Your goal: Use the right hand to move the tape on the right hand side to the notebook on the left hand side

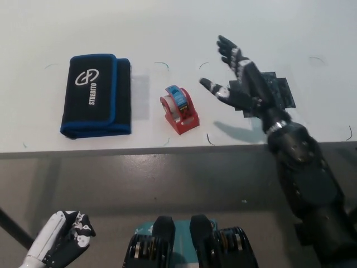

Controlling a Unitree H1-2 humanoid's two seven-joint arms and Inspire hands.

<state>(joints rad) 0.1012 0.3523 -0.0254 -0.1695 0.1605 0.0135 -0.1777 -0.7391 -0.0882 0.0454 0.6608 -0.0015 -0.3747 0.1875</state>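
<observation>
Your right hand hangs above the table with its fingers spread wide apart and nothing in them, palm turned toward the picture's left. It sits to the right of the tape and is clear of it, with a strip of bare tabletop between the thumb and the dispenser. Under and behind the hand you can see a dark square patch on the table, partly covered by the hand and wrist, and the hand's shadow falls on the white surface just in front of it.

The tape, a red dispenser with a blue roll on top, stands on the table near its front edge, roughly midway between the hand and the notebook. The notebook is a black case with blue edging and a white logo, lying flat well to the left of the tape, not touching it.

Your white left hand rests low at the lower left, below the table edge, with its fingers curled together and holding nothing.
</observation>
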